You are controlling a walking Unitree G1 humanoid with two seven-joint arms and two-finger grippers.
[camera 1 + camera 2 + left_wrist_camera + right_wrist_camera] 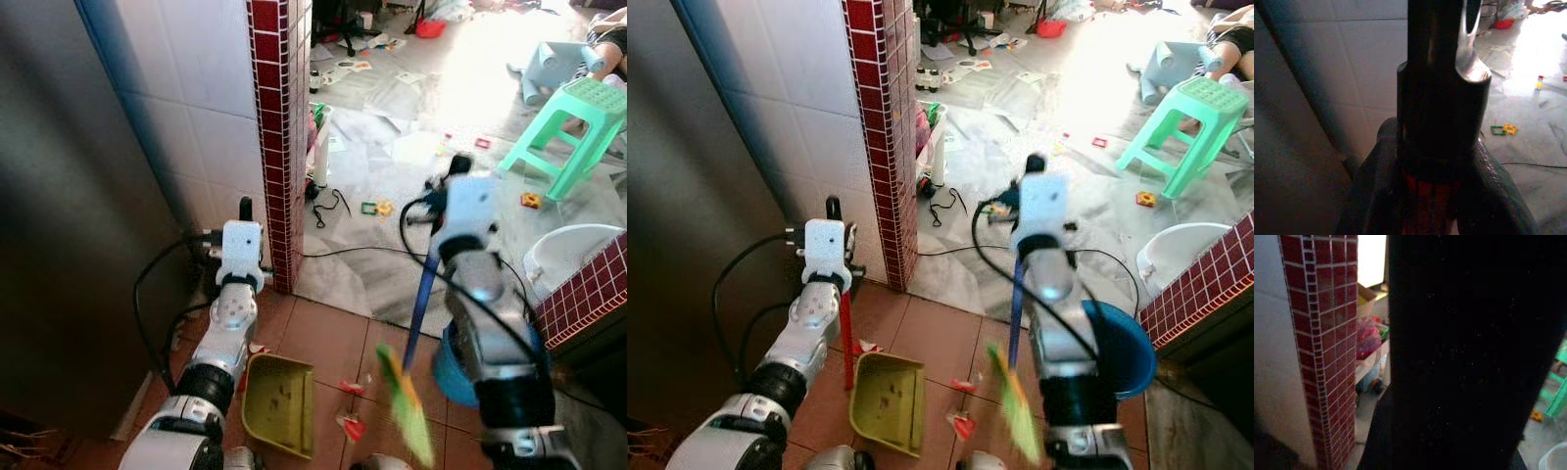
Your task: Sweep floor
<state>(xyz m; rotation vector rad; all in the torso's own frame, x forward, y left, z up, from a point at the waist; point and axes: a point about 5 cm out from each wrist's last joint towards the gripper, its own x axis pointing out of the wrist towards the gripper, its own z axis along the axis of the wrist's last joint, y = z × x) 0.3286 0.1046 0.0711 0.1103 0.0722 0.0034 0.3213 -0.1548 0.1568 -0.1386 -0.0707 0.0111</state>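
1. Left gripper (831,217) has its fingers clenched round the dustpan's red handle (846,338); the yellow-green dustpan (888,403) sits on the tile floor (940,338).
2. Right gripper (1031,176) is clamped on the broom's blue handle (1015,318), with the green bristles (1015,406) blurred beside the red scraps (962,423).

The dustpan (279,403) lies left of the broom head (407,411), scraps (352,407) between them, the stool (571,127) far right.

Lived-in home, messy tiled room: red-tiled pillar (276,137) on white wall; beyond pillar, toys and papers strewn on floor (411,147), green plastic stool (573,132), white basin (573,257).
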